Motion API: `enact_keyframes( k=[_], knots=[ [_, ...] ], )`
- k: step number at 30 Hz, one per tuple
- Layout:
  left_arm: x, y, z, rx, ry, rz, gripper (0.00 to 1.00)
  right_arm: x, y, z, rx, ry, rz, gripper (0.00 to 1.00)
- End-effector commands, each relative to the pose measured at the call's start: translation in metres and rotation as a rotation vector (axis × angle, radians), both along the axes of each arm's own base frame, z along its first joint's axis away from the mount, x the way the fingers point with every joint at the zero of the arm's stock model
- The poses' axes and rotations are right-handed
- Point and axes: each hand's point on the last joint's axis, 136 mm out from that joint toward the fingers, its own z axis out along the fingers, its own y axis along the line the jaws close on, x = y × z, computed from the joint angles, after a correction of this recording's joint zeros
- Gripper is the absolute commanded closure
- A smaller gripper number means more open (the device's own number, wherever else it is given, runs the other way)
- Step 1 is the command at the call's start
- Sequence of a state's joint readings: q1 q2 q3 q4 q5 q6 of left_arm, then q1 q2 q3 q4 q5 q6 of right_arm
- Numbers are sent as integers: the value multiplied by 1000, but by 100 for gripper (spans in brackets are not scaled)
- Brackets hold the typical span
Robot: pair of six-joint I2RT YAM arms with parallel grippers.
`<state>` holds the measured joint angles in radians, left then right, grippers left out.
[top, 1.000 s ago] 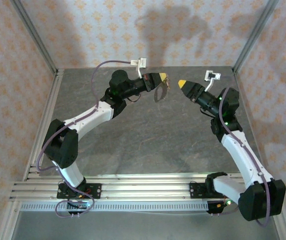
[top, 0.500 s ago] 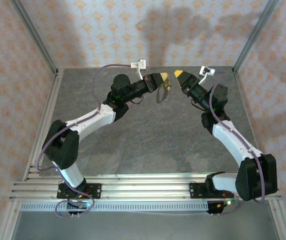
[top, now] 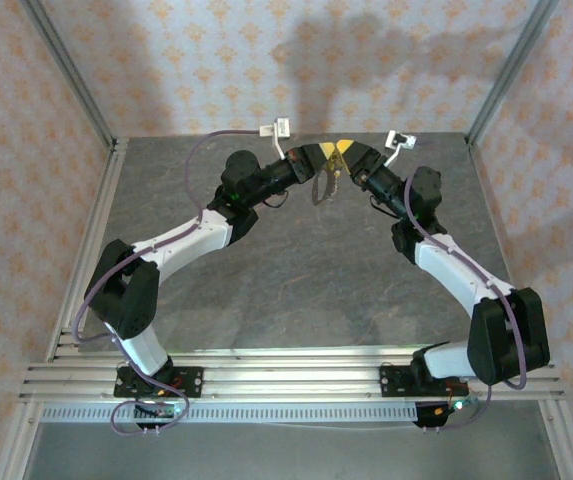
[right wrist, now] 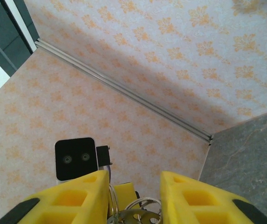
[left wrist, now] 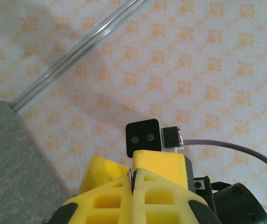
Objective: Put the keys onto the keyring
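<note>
1. The patterned wall (top: pixel 216 60), pale with orange motifs, rises behind the left end effector (top: pixel 328 153) and carries the shadows of both arms.
2. The grey, stone-look worktop (top: pixel 296 280) spreads out below the left end effector, which is raised above its far edge.
3. The left arm (top: pixel 186 235) reaches up to the left end effector from the near left. The right arm (top: pixel 456 270) bends in towards it from the right.
4. The left end effector (left wrist: pixel 132 179) has its yellow fingers (left wrist: pixel 166 200) pressed together, with just a thin seam between them in its wrist view. They are clamped on the keyring (top: pixel 322 186).
5. The right end effector (top: pixel 343 149) meets the left end effector nearly tip to tip. Its two yellow fingers (right wrist: pixel 189 198) stand apart, and the left end effector's yellow tip and the keyring lie in the gap between them. Whether anything there touches, I cannot tell.
6. A black wrist camera (right wrist: pixel 76 158) with two small lenses sits just behind the left end effector's tip.
7. The keyring hangs just under the left end effector's fingertips, clear of the worktop. From above it is a dark grey, band-like oval loop. In the right wrist view it shows as curved silvery wire strands (right wrist: pixel 142 203).
8. A brass-coloured piece (right wrist: pixel 133 217) with small holes lies just below the left end effector's tip, against the wire. I cannot tell whether it is a key.
</note>
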<state>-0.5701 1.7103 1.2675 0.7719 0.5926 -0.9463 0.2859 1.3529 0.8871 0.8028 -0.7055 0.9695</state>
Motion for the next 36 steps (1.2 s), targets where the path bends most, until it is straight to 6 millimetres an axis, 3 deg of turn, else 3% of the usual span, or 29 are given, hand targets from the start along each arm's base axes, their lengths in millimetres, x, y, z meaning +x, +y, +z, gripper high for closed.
enact_keyframes(
  k=[1, 4, 7, 10, 14, 18, 21, 29, 36],
  knots=[
    [-6, 1, 23, -60, -63, 4, 100, -9, 6, 31, 28, -104, 32, 73],
    [-5, 0, 21, -61, -57, 6, 100, -10, 8, 32, 29, -110, 41, 83],
    [-4, -1, 19, -61, -52, 8, 100, -11, 10, 34, 35, -117, 48, 83],
    [-2, -1, 18, -60, -48, 13, 100, -13, 10, 34, 32, -119, 53, 77],
    [0, -2, 15, -56, -39, 13, 100, -14, 12, 32, 29, -116, 61, 91],
    [2, -2, 14, -60, -32, 20, 100, -18, 20, 32, 22, -118, 91, 91],
    [3, -4, 13, -60, -29, 20, 100, -19, 23, 29, 18, -113, 101, 100],
    [0, -6, 13, -16, -29, 16, 100, -18, 19, 20, -17, -92, 67, 100],
    [-7, -6, 19, 28, -48, -20, 78, -19, 19, 17, -51, -87, 83, 100]
  ],
)
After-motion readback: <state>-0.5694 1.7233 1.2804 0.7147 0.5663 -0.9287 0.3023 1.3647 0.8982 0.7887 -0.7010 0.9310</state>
